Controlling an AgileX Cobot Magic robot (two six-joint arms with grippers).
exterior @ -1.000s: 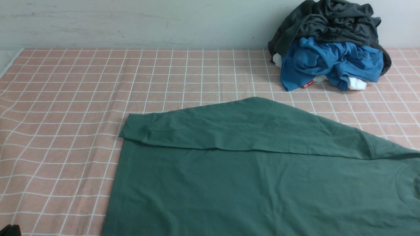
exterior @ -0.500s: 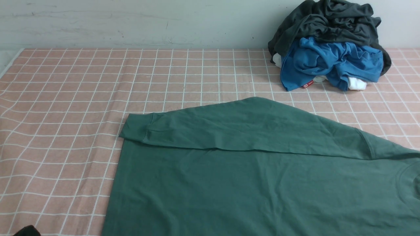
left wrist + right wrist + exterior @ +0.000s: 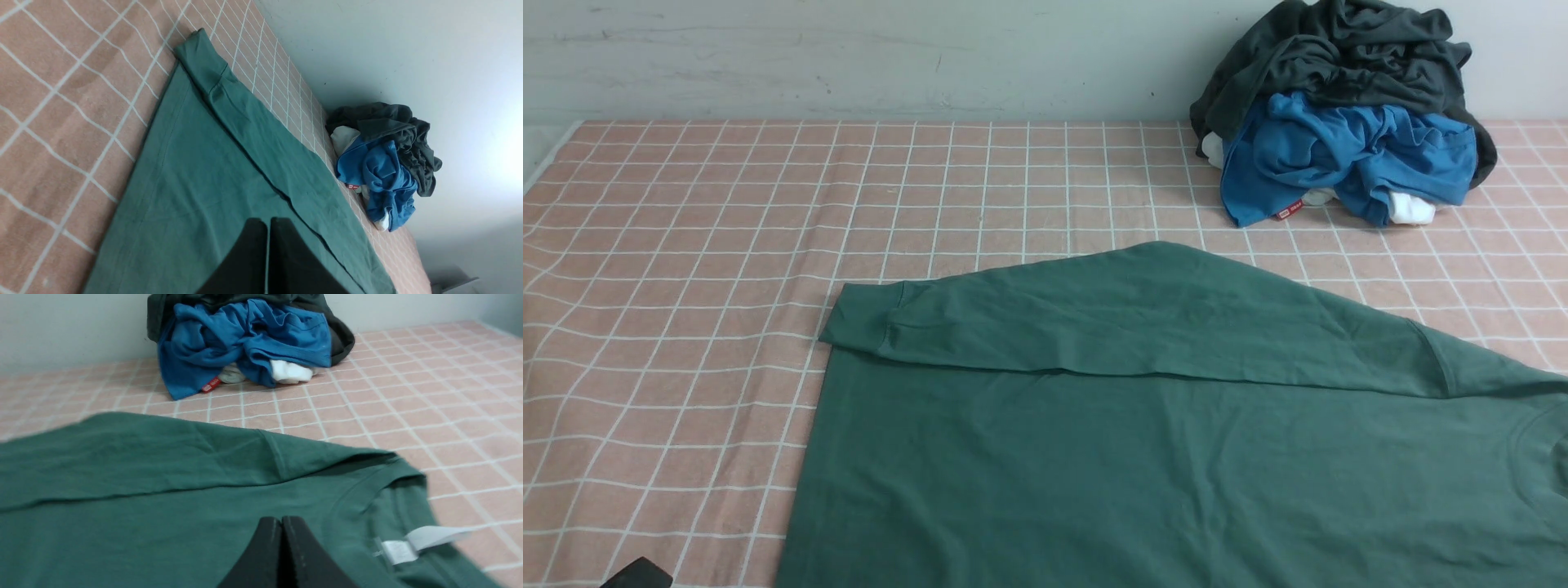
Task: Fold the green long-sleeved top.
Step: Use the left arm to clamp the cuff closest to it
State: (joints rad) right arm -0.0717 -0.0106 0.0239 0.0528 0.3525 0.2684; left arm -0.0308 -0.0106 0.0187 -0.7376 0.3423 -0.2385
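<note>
The green long-sleeved top (image 3: pixel 1160 457) lies flat across the near half of the bed, its neck toward the right. One sleeve (image 3: pixel 1094 322) is folded over the body, cuff (image 3: pixel 862 314) at the left. The left gripper (image 3: pixel 268 220) hovers over the body near the hem, shut with nothing between its black fingers; only a dark bit of it (image 3: pixel 637 574) shows at the front view's bottom left. My right gripper (image 3: pixel 281 519) is shut and empty above the chest, close to the ribbed neck (image 3: pixel 380 473) and its white label (image 3: pixel 412 543). It is outside the front view.
A pile of clothes sits at the back right against the wall: a dark grey garment (image 3: pixel 1339 49) on top of a bright blue one (image 3: pixel 1339 151) with a red tag (image 3: pixel 1288 212) and some white cloth. The bed has a pink checked sheet (image 3: pixel 686 269).
In the front view the dark bit of the left gripper at the bottom edge has slid rightward toward the top's hem. The top has not moved.
</note>
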